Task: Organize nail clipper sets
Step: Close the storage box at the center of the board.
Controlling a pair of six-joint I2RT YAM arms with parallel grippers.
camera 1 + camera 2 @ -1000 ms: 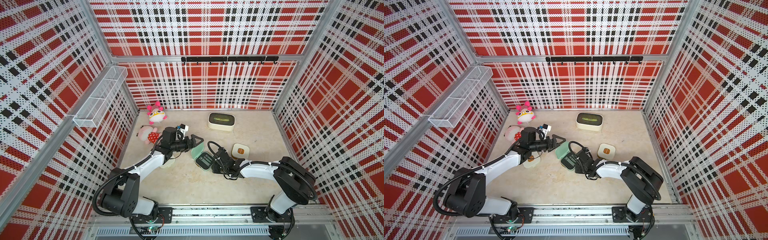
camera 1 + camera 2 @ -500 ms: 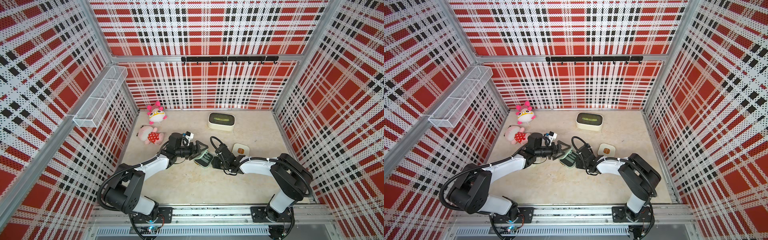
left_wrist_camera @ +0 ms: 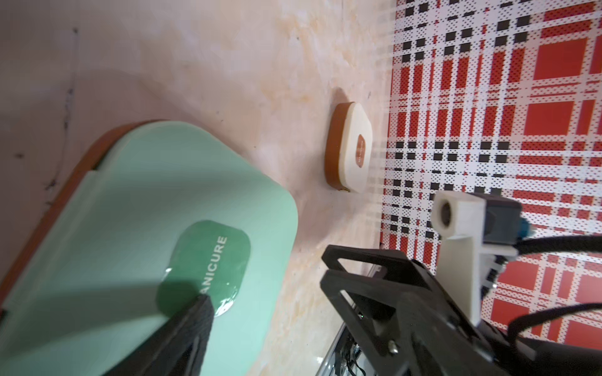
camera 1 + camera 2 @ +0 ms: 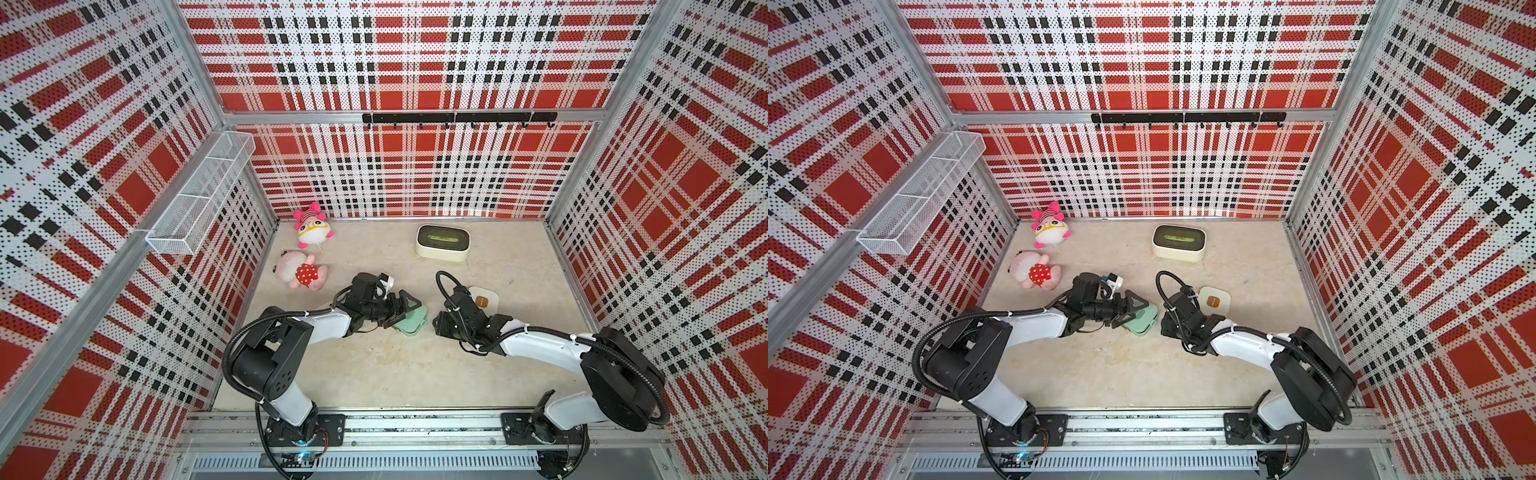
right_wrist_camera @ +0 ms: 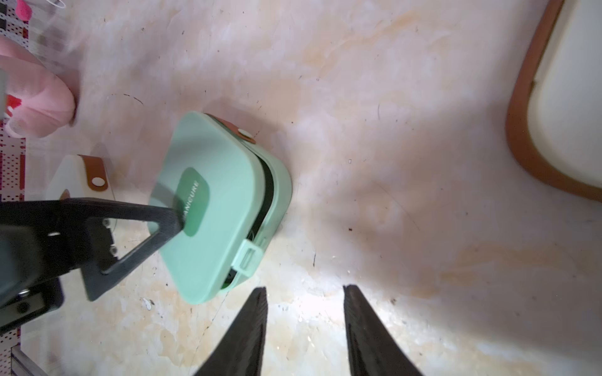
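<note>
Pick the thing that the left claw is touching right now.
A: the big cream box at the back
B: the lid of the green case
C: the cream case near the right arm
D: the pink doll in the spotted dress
B: one finger of the left claw rests on the dark label on the lid of the green case.

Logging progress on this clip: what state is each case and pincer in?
mint green case, lid down but ajar, latch undone
cream case, closed
second cream case, looks closed
left pincer, open, one finger on that lid
right pincer, open, empty
</note>
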